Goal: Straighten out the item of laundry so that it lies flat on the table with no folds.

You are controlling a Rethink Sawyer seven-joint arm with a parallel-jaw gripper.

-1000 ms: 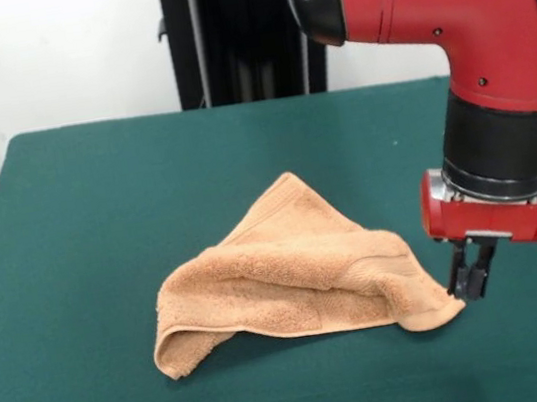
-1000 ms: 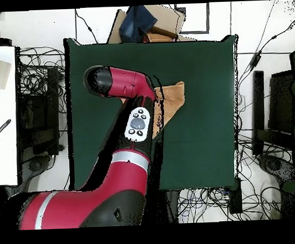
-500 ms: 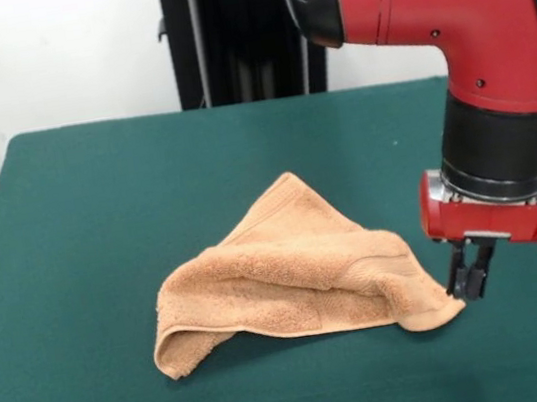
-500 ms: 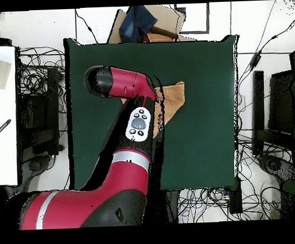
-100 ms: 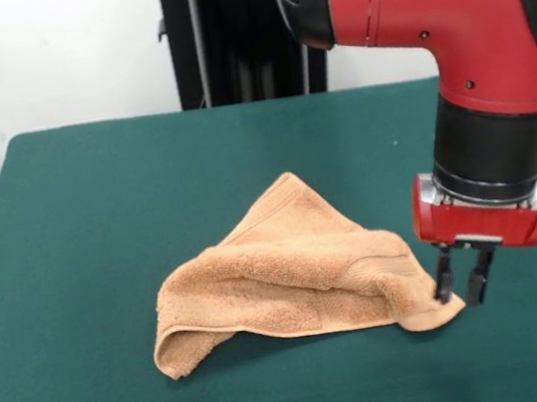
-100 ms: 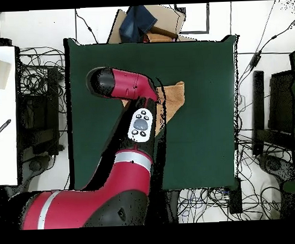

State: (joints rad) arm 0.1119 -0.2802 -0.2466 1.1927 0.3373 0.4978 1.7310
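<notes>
Frontally, a small peach-orange terry-cloth towel [image 5: 295, 278] is seen crumpled on the large dark green felt-topped table [image 5: 97, 206], a little toward four o'clock from the table's middle. It is bunched into a rough triangle: one corner points to twelve o'clock, a folded-under lobe lies at eight o'clock, and a thin hemmed corner reaches out to four o'clock. A woven band stripe is visible along the lower edge, and a thick fold is draped across the upper layer. The red and black robot arm [image 5: 443, 13] is brought down from the upper right, and its black two-fingered gripper [image 5: 460, 278] is set at the towel's four o'clock corner. The fingers [image 5: 443, 279] are seen spread apart, one finger at the cloth's corner and the other just beside it over bare felt; whether cloth lies between them cannot be told.

From overhead, the same table [image 6: 198, 113] is shown as a dark green rectangle ringed by tangled black cables [image 6: 36, 76] on a pale floor. Only a strip of the towel [image 6: 175, 97] is exposed, at about one o'clock from the table's centre, the rest being covered by the arm [image 6: 121, 85]. The gripper itself is hidden beneath the arm in this view.
</notes>
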